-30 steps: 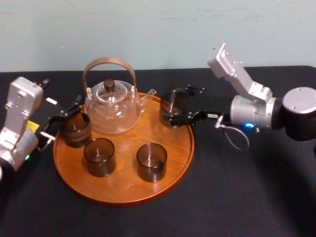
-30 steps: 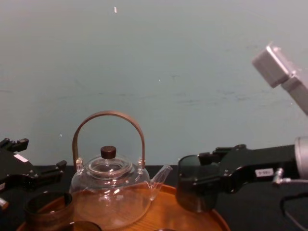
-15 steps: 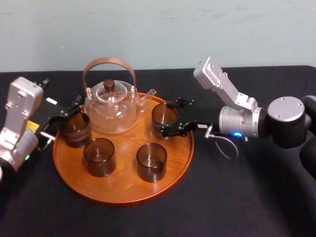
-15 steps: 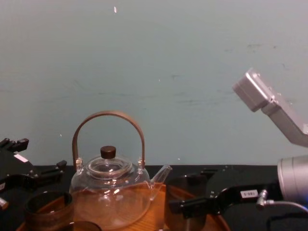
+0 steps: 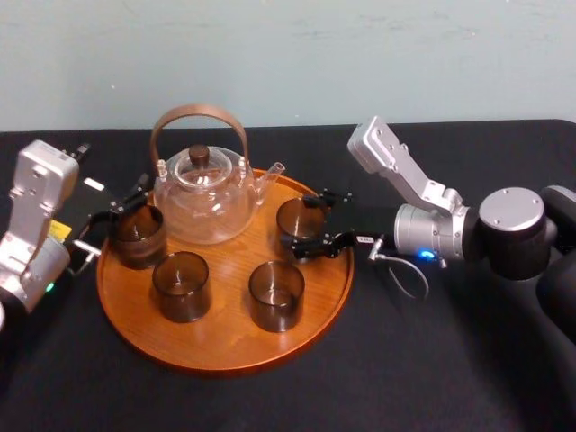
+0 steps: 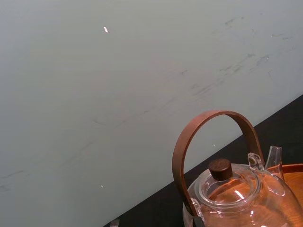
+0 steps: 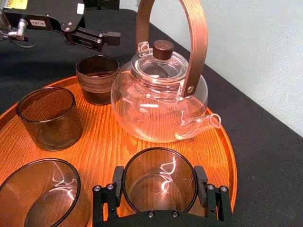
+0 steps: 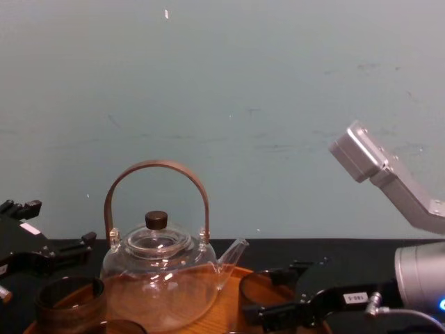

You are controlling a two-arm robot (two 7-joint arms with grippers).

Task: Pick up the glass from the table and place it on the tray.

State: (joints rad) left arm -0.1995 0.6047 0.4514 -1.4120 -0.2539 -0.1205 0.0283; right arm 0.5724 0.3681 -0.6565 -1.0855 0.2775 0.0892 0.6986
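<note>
A smoky clear glass (image 5: 298, 216) stands upright in my right gripper (image 5: 304, 224), which is shut on it with one finger on each side. In the right wrist view the pads (image 7: 118, 183) press the glass (image 7: 142, 201) from both sides. It is low over the back right part of the round wooden tray (image 5: 225, 346), next to the teapot's spout. I cannot tell whether its base touches the wood. In the chest view the glass (image 8: 259, 289) and right gripper (image 8: 281, 313) sit down at tray level. My left gripper (image 5: 121, 202) stands open at the tray's left edge.
A glass teapot (image 5: 202, 193) with a brown arched handle stands at the back of the tray. Two smoky glasses (image 5: 183, 285) (image 5: 276, 294) stand at its front and a ribbed one (image 5: 137, 236) at its left. The black table (image 5: 450, 360) spreads all around.
My right gripper has carried the glass left and down, from above the tray's right rim to low over the tray beside the teapot. The left arm has not moved.
</note>
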